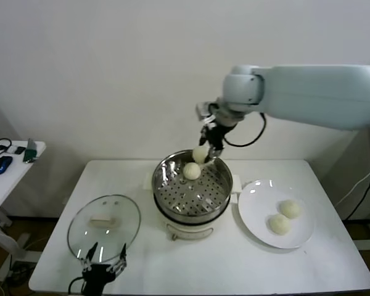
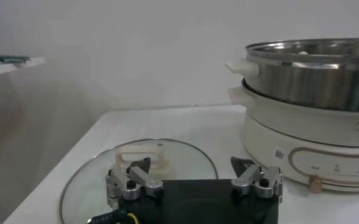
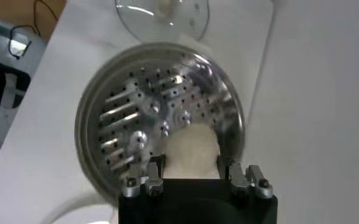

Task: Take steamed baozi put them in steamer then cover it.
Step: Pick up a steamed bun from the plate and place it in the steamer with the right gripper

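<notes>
A white bench carries a steamer at its centre: a shiny steel basket with a perforated floor, sitting on a white electric pot base. The right end effector hangs over the far rim of the basket, its fingers closed around a cream-white baozi and holding it in the air above the basket. In the right wrist view that held baozi fills the gap between the two fingers, with the perforated steel floor below it. A second baozi already lies inside the basket, on the far side of the floor, just beneath the held one; whether the two touch cannot be told. To the robot's right of the steamer, a flat white plate lies on the bench with two more baozi on it, one farther away and one nearer, just beside each other. To the robot's left of the steamer lies the cover, a clear glass lid with a metal rim and a white handle at its centre, flat on the bench. The left end effector sits low at the near edge of the bench just beside the cover, fingers spread wide and holding nothing; the left wrist view shows its two fingertips well apart over the lid's near rim.
</notes>
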You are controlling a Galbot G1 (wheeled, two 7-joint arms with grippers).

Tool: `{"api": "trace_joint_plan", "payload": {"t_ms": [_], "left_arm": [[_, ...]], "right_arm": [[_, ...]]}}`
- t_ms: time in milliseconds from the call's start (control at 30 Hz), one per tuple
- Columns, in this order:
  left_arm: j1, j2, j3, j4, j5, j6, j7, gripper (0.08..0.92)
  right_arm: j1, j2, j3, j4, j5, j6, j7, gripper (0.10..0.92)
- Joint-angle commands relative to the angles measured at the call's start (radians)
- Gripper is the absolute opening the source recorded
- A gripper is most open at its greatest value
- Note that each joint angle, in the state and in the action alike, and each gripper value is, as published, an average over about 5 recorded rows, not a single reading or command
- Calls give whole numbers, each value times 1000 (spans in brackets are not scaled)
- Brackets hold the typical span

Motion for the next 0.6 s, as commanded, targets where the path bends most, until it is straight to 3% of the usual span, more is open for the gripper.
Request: {"api": "trace_joint_plan", "payload": {"t_ms": [33,333,600], "left_arm": [[-3,0,-1,2,-1,1,1,823],[-1,6,-7,12,-2,-2,1,823],[1,7,-6,23,2,-6,0,823]], "right_arm": [[-124,177,24,-36,26,-59,79,588],[-271,263,20,-231,-73,-47,81,587],[-333,281,26,-272,-122,-44,84,604]]}}
